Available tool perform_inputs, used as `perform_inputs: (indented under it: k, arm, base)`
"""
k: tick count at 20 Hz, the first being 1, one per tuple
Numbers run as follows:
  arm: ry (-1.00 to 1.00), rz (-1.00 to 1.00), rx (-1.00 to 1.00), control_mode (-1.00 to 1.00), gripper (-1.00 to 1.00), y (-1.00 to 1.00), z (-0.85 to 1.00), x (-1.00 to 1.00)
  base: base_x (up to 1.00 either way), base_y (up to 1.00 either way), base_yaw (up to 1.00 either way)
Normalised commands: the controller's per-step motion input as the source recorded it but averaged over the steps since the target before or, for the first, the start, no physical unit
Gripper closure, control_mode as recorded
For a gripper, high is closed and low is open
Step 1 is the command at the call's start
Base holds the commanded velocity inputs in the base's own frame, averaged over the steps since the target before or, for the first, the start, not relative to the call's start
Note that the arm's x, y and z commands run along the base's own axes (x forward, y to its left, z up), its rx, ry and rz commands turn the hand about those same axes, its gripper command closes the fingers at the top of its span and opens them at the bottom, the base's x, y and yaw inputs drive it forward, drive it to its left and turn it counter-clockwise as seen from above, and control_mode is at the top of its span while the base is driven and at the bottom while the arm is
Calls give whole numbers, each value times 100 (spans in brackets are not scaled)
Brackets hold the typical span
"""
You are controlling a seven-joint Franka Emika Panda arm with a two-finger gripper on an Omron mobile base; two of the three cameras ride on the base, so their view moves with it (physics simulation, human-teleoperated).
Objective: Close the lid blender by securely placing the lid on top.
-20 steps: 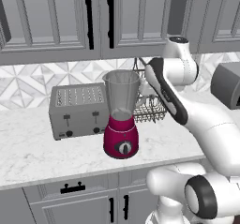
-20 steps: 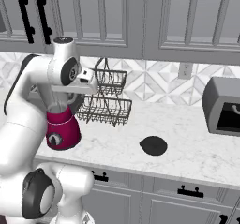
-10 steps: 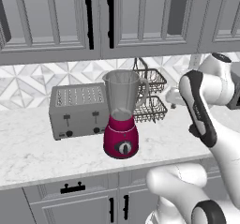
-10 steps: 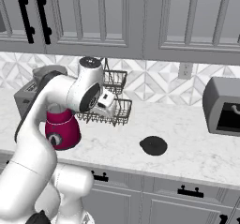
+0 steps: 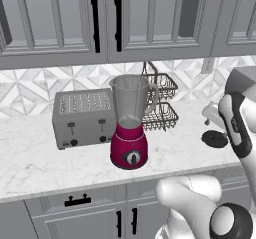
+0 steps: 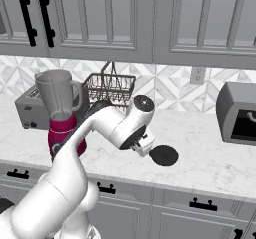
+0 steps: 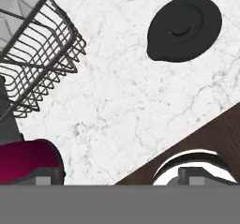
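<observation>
The blender [image 5: 130, 128] stands on the counter with its magenta base, black dial and clear jar open at the top; it also appears at the left [image 6: 62, 114], and its base fills a lower-left corner [image 7: 28, 161]. The lid [image 7: 184, 27], a round black disc, lies flat on the marble to the blender's right [image 5: 215, 139] [image 6: 164, 155]. My gripper [image 6: 146, 148] hangs low over the counter just left of the lid, apart from it, holding nothing. It also shows beside the lid [image 5: 209, 117]. Its fingers are too small to make out.
A silver toaster [image 5: 84, 118] sits left of the blender. A two-tier wire basket [image 6: 109, 89] stands behind it by the backsplash [image 7: 37, 54]. A grey microwave [image 6: 239, 113] is at the far right. The counter's front edge [image 7: 187, 134] runs close below the hand.
The arm has swung from over the blender and basket to the right and down, bringing the hand low beside the lid. Blender and lid have not moved.
</observation>
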Motion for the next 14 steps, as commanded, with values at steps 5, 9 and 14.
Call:
perform_inputs:
  k: [5,9,14]
  arm:
    - [22,-17,14,-100,-100,-80,-40,70]
    - [23,-2,0,-100,-100,-39,-26,49]
    - [15,0,0,-100,-100,-30,-31,25]
  base:
    - [0,0,0]
    - [0,0,0]
    - [0,0,0]
